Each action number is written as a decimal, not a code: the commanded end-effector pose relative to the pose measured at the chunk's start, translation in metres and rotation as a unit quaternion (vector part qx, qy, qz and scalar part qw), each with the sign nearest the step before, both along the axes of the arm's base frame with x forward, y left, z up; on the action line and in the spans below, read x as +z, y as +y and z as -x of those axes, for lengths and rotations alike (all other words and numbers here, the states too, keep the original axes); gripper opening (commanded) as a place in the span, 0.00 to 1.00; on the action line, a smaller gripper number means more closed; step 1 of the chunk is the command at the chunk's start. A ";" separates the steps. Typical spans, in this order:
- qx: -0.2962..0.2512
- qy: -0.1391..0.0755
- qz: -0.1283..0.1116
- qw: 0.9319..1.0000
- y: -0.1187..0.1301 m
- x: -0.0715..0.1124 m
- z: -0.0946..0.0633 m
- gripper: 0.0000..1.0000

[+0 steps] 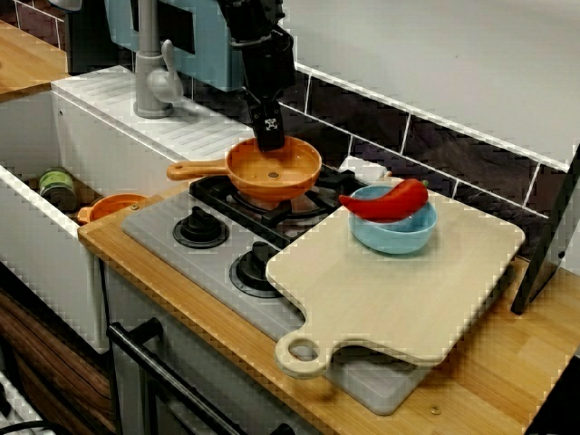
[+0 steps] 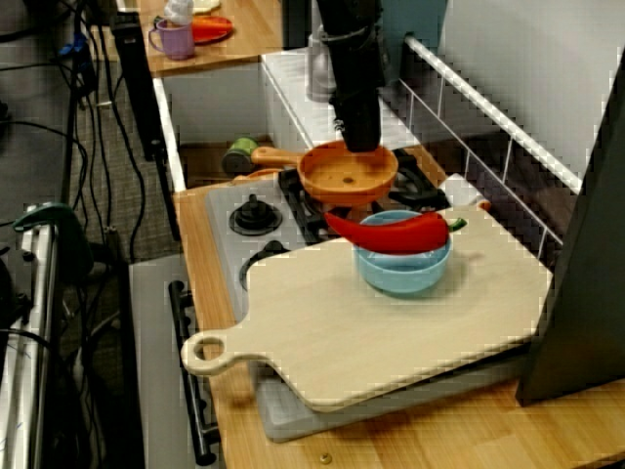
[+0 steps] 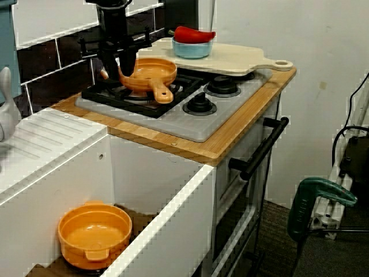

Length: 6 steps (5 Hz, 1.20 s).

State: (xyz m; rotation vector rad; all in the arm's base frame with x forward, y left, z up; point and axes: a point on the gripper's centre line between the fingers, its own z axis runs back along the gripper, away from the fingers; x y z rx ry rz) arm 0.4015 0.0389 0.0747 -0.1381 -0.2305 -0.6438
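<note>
The gripper (image 1: pixel 271 142) is finished in black and carries a small black-and-white marker (image 1: pixel 269 125). The pan (image 1: pixel 274 169) and the pot (image 3: pixel 95 234) are coloured orange. The pepper (image 1: pixel 385 199) is red, the bowl (image 1: pixel 393 228) light blue and the cutting board (image 1: pixel 399 281) pale beige. The stove (image 1: pixel 149 227) is grey, fitted with black knobs (image 1: pixel 199 227). The wall tiles (image 1: pixel 453 154) are dark and lined with white grout (image 1: pixel 407 136).

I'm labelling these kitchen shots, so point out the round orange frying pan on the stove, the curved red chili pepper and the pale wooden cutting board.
Round orange frying pan (image 1: pixel 285 172), view facing the tiled wall, inner floor.
Curved red chili pepper (image 1: pixel 385 201), same view, mid-body.
Pale wooden cutting board (image 1: pixel 390 283), same view, bare middle.
</note>
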 end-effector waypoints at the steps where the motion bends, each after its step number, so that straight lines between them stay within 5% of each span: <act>1: 0.031 -0.022 -0.003 0.999 0.002 0.021 -0.004 1.00; 4: 0.087 -0.011 0.016 0.996 0.003 0.053 -0.008 1.00; 6: 0.093 -0.021 -0.005 0.995 -0.011 0.056 0.006 1.00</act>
